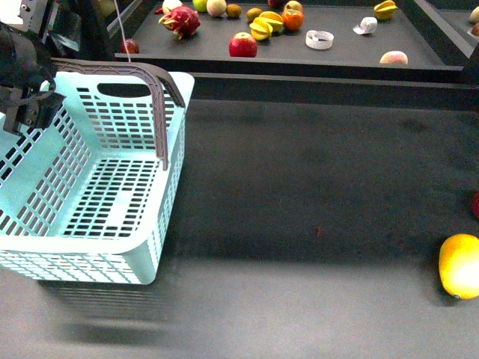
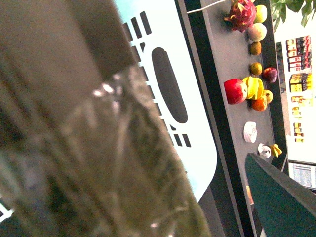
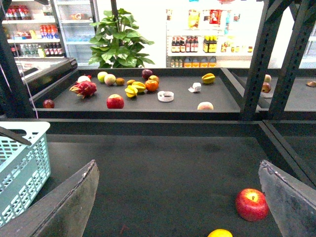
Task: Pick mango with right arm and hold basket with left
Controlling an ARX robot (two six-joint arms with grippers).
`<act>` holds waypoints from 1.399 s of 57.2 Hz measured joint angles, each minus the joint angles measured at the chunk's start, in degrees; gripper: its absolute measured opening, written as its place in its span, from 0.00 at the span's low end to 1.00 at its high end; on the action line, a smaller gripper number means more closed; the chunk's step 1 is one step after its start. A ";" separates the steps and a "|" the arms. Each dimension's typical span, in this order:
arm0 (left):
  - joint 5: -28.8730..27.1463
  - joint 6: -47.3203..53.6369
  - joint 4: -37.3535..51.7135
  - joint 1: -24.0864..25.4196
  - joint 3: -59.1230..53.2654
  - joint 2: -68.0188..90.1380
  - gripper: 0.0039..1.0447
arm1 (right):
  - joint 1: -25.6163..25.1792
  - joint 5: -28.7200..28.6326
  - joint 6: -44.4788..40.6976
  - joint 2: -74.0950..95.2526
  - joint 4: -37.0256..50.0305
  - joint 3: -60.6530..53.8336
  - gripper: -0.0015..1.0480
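Observation:
The mango [image 1: 459,266] is a smooth yellow-orange oval lying on the dark table at the far right edge of the front view; its top shows at the lower edge of the right wrist view [image 3: 220,233]. The light blue slatted basket [image 1: 97,187] stands at the left with its grey handle [image 1: 157,97] up. My left gripper [image 1: 26,101] is closing on the basket's far left rim; in the left wrist view a blurred finger [image 2: 74,148] fills most of the picture over the basket wall [image 2: 173,98]. My right gripper [image 3: 180,197] is open, its fingers wide apart above the table, the mango near them.
A red apple [image 3: 252,204] lies beside the mango, close to one right finger. A raised tray [image 1: 441,56] at the back holds a dragon fruit [image 1: 182,21], a red apple [image 1: 242,45], starfruits [image 1: 266,26], an orange and tape rolls. Dark frame posts [image 3: 256,59] stand at the right.

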 joint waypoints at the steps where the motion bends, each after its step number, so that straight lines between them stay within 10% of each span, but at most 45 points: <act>1: 0.02 -0.02 -0.17 0.00 0.17 0.02 0.68 | 0.00 0.00 0.00 0.00 0.00 -0.02 0.92; 21: 2.01 -4.02 -1.66 -0.72 3.02 0.55 0.09 | 0.00 0.00 0.00 0.00 0.00 -0.02 0.92; 80: 11.17 17.53 4.00 -11.98 -11.50 -19.37 0.08 | 0.00 0.00 0.00 0.00 0.00 0.00 0.92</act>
